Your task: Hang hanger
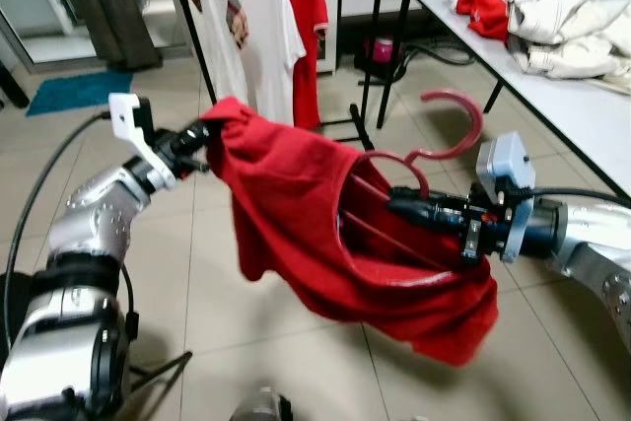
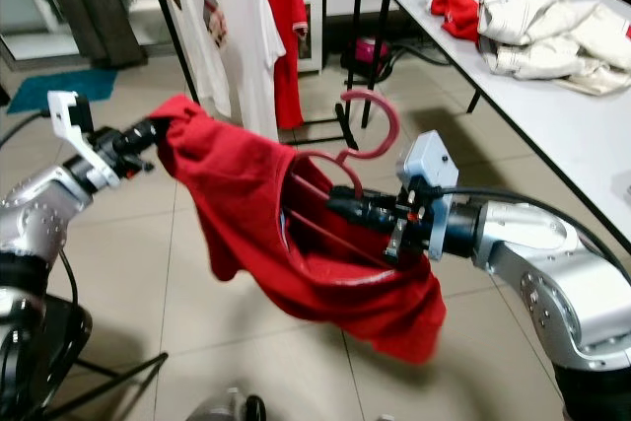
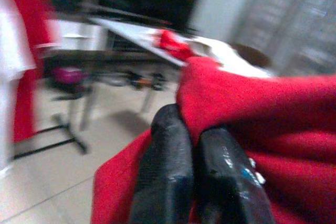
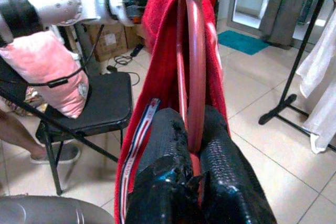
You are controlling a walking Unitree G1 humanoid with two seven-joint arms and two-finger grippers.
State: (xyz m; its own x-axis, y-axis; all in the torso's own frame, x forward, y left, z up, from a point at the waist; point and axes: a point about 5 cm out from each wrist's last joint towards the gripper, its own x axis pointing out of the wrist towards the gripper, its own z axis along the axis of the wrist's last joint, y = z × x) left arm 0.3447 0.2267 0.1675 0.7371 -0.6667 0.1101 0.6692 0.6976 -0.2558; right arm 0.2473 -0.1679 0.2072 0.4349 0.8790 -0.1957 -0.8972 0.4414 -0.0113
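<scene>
Silver forearms are framing the scene from both sides, and between them a red shirt [image 1: 325, 234] is hanging in the air with a red hanger [image 1: 414, 160] partly inside it. The right tool [image 1: 399, 206] is clenching the hanger's bar; the right wrist view is showing that bar [image 4: 195, 77] pinched between the two black fingers [image 4: 231, 182], with the shirt's collar tape beside them. The left tool [image 1: 202, 135] is clamping a bunched corner of the shirt, cloth squeezed between its fingers [image 3: 168, 171], pulling that shoulder out to the robot's left.

The hanger's hook [image 1: 458, 125] is sticking up out of the neck opening, just above and beyond the right tool, curving out to the right. White and red shirts [image 1: 266, 27] are already hanging on that rack, well apart from the held hanger. To the right a white surface [image 1: 582, 115] is carrying a pile of clothes [image 1: 552, 22].

The shirt seems to be only half seated on the hanger. If the left tool lets go early, the loose shoulder could slide off the hanger arm and the shirt could drop to the tiled floor [image 1: 197, 313]. The hook could also miss the rail, since the draped cloth is hiding much of the hanger.
</scene>
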